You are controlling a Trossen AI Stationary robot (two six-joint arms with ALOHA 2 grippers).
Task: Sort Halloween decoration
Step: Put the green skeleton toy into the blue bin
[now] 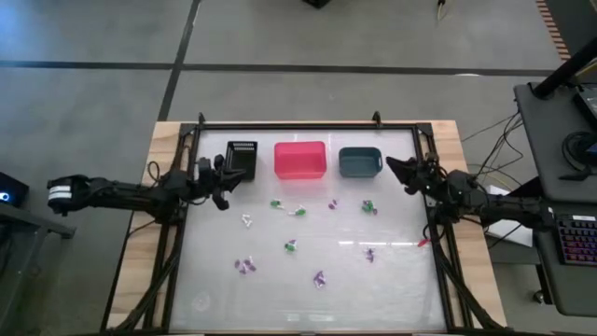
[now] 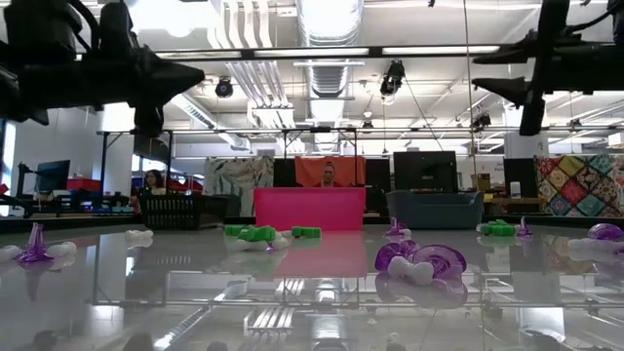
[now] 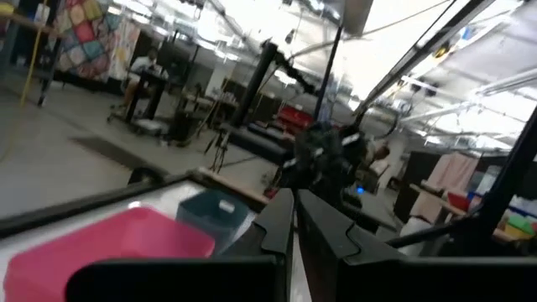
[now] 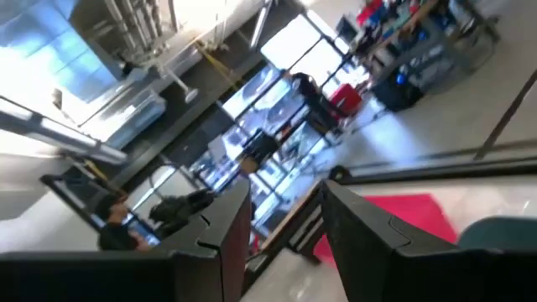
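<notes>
The desk (image 1: 215, 280) has a glossy white top inside a dark frame. Three bins stand in a row along its far edge: a black bin (image 1: 242, 160), a pink bin (image 1: 299, 160) and a teal bin (image 1: 360, 161). The pink bin serves as the landmark below.

The left claw (image 1: 230, 177) hovers above the desk just beside the black bin, on the side away from the pink bin. Its fingers (image 3: 323, 235) are pressed together and hold nothing. The right claw (image 1: 395, 170) hovers just past the teal bin, on the side away from the pink bin. Its fingers (image 4: 369, 235) stand apart with a clear gap between them, and nothing is in the gap.

The Halloween decoration (image 1: 290, 210) lies scattered on the desk in front of the pink bin, none of it inside a bin. Green pieces (image 1: 369, 207) lie nearest the bin row, one group directly in front of the pink bin and one in front of the teal bin. A white piece (image 1: 247, 221) lies in front of the black bin. Purple pieces (image 1: 319, 278) lie farther from the pink bin, toward the near edge. In the low view, a purple piece (image 2: 419, 261) lies close to the camera, with green pieces (image 2: 261, 234) near the foot of the pink bin.
</notes>
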